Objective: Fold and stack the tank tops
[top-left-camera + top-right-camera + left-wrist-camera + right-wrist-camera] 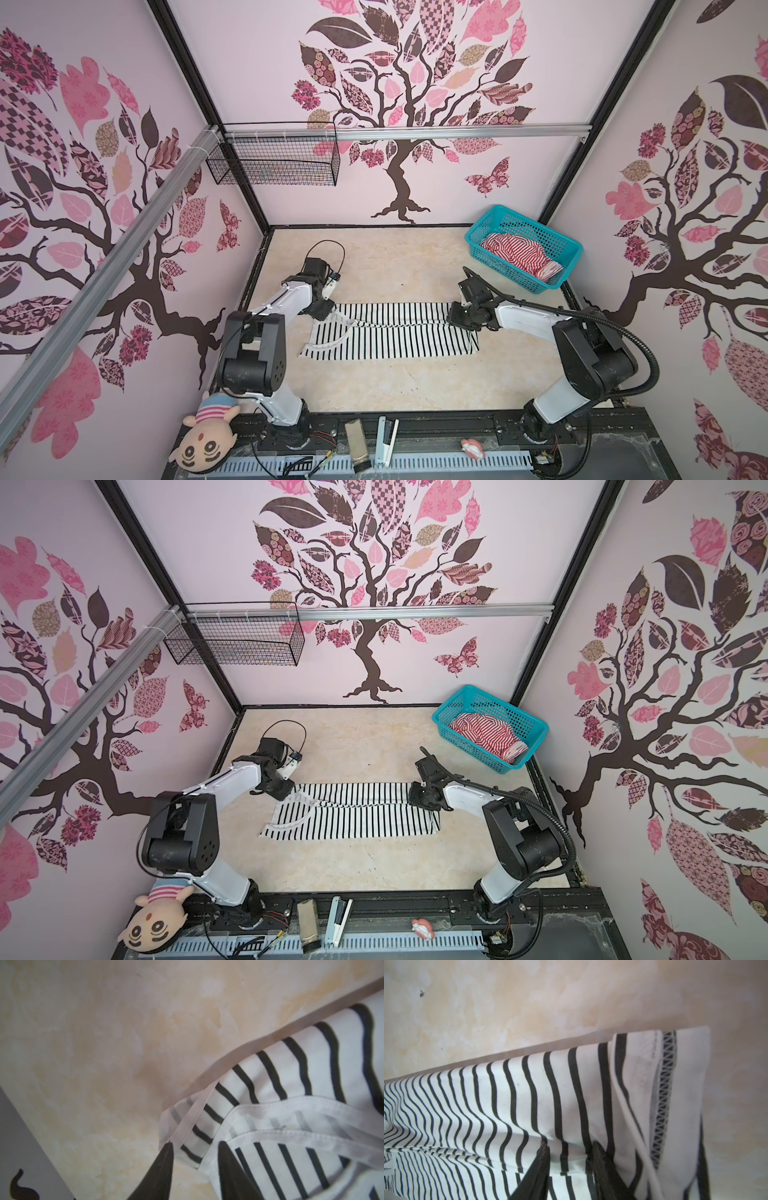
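Observation:
The black-and-white tank top point(395, 338) point(357, 818) lies across the middle of the table, its far long side folded over onto itself. My left gripper point(328, 309) point(194, 1145) hovers low over the strap end, open; a white-trimmed strap point(187, 1124) lies between its fingers, unpinched. Over the hem end, my right gripper point(453, 318) point(570, 1144) is open too, with the folded striped cloth point(529, 1095) flat beneath it. The red-and-white tank top point(519, 253) point(486, 733) sits crumpled in the teal basket point(511, 275) at the back right.
A black wire basket point(274, 162) hangs on the back left wall. A plush doll point(205, 440) lies at the front left corner. Small items, among them a stapler point(386, 440), rest on the front rail. Bare beige tabletop point(395, 257) lies behind the shirt.

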`<state>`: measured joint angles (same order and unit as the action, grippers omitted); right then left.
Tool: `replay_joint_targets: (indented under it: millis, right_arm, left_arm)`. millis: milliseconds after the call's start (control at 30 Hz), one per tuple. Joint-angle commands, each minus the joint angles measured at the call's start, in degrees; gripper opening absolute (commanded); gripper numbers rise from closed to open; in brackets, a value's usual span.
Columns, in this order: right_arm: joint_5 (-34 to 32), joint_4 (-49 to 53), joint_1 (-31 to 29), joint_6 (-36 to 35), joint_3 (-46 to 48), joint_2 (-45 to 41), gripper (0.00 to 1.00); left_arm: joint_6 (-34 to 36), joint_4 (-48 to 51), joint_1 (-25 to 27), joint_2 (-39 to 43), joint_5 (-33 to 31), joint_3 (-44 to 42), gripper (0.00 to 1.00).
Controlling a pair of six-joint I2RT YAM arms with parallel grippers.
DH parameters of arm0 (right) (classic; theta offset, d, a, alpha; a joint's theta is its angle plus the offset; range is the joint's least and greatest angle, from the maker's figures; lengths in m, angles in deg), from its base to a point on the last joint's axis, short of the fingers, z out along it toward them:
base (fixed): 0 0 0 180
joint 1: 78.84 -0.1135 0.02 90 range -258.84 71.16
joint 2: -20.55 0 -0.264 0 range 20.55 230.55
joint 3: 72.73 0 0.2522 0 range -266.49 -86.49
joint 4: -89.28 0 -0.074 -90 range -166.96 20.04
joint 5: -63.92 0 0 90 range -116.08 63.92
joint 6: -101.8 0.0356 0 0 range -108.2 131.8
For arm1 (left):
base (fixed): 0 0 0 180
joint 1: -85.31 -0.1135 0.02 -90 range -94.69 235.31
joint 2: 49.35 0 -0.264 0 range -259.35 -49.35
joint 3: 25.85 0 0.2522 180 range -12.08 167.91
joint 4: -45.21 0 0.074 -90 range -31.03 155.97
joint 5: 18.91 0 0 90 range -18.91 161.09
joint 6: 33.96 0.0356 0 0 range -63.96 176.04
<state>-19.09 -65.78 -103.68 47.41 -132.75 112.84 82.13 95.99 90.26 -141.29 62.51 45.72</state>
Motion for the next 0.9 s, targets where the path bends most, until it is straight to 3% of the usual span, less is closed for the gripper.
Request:
replay_joint_targets:
  millis: [0,633,767,867]
  right_arm:
    - [-1.6,1.1,0.0,-0.6,1.5,1.0,0.38]
    - [-0.7,-0.1,0.0,0.1,3.1,0.2,0.38]
    - [-1.1,0.2,0.0,-0.1,3.1,-0.3,0.34]
    - [-1.5,0.5,0.0,-0.1,3.2,-0.6,0.30]
  left_arm:
    - [-0.4,-0.2,-0.3,4.6,0.2,-2.0,0.54]
    - [-5.3,8.6,-6.7,-5.8,13.7,4.7,0.59]
    - [-5.5,8.0,-7.0,-6.1,14.2,4.6,0.50]
    - [-5.2,7.8,-7.7,-6.3,13.6,4.9,0.29]
